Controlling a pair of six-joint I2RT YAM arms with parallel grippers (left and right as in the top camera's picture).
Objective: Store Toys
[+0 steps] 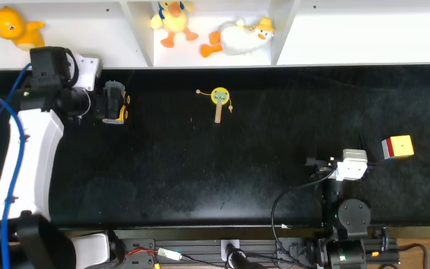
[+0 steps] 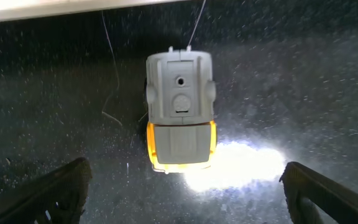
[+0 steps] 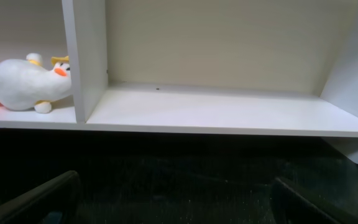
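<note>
Three toys sit in the white shelf (image 1: 364,33) at the far edge of the table (image 1: 200,172): a yellow duck (image 1: 17,28) in the left compartment, plus an orange-footed duck (image 1: 174,21) and a white plush goose (image 1: 241,37) lying on its side in the middle one. The right compartment faces the right arm's camera.

Out on the black table there's a toy truck (image 1: 116,102) near the shelf on the left side, a little rattle drum (image 1: 220,101) around the middle, and a coloured cube (image 1: 398,147) well off to the right.

The left claw (image 2: 185,168) is over by the truck with its fingers spread wide. The truck lies out in front of them, between the two, and neither one touches it. It's yellow and grey, and I think that's its grey underside facing the wrist camera, but honestly hard to say from this angle.

The right claw (image 3: 176,180) is back near its own base, fingers also spread wide, nothing in them, pointed at the shelf.
</note>
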